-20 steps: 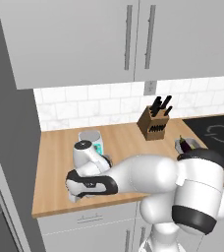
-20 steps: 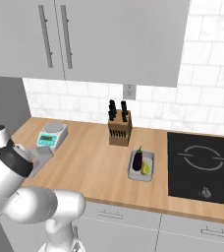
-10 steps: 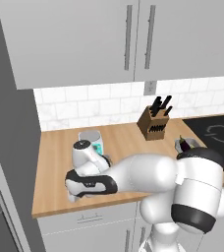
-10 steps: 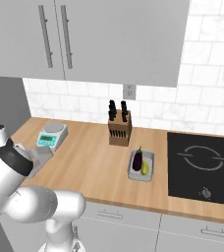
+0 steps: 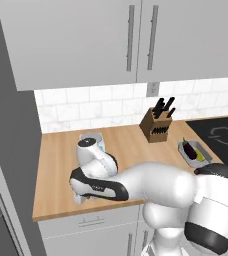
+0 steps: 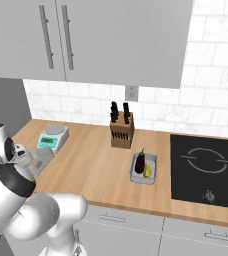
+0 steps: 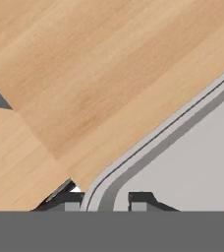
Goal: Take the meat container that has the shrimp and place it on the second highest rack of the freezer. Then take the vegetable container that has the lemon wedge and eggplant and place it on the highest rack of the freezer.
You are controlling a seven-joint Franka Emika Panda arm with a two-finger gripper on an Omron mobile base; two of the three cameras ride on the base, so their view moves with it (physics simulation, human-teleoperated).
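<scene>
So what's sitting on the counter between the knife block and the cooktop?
The grey vegetable container with the eggplant and lemon wedge, seen in the right base view between knife block and cooktop.

My work surface is the wooden counter [image 6: 96, 170]. On it, from left: grey container [image 6: 40, 159] near front edge, w/ my arm over it; kitchen scale [image 6: 53, 137] behind it; knife block [image 6: 122, 131] at the wall; veg container [image 6: 144, 168] w/ eggplant [image 6: 140, 162] + lemon wedge [image 6: 148, 170]; black cooktop [image 6: 206, 170] set in at right.
</scene>
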